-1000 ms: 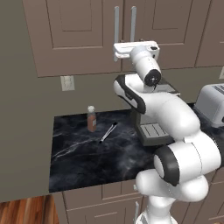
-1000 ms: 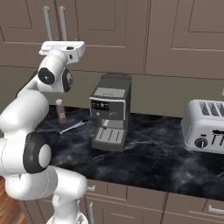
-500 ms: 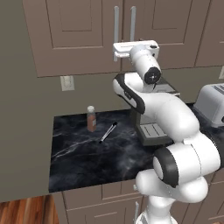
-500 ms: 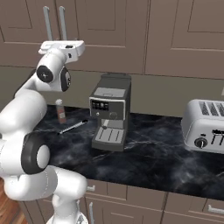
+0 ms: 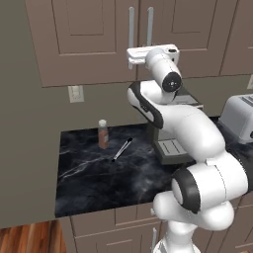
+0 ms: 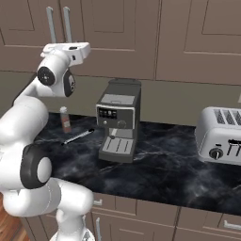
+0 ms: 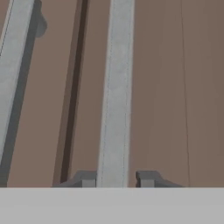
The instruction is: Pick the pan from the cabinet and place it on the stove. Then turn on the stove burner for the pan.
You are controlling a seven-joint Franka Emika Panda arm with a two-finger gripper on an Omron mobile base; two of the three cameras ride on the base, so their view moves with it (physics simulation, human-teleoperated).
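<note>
The cabinet (image 5: 99, 39) hangs on the wall with both doors shut, so the pan, if inside, is hidden. In the hand view the right door's bar handle (image 7: 114, 92) runs straight up between the two fingertips (image 7: 89, 181), one tip on each side of it with a small gap on the right side only; the fingers are parted a little wider than the bar and close on nothing. The other bar (image 7: 13, 74) slants along beyond the left fingertip, with the dark seam between the doors lying between the two bars.

From the base, the gripper (image 5: 132, 55) is pressed up to the lower end of the two silver bars (image 5: 140, 24), level with the bottom of the doors. The same hand shows at the handles in the right base view (image 6: 70, 47).

Below the fingers lies a black marbled counter (image 5: 89, 173). On it stand a small bottle (image 5: 103, 134) and, just beside it, a thin dark utensil (image 5: 121, 149) lying flat. Further right are a coffee machine (image 6: 118, 120) and a toaster (image 6: 221, 136). A wall socket (image 5: 75, 93) sits on the grey wall under the cabinet. Low drawers (image 6: 155, 221) run beneath the counter, over wood flooring (image 5: 29, 239).

The arm (image 5: 188, 133) rises from the base, bends at a high elbow, and reaches up and forward, wrist level, hand pointing straight at the doors.
</note>
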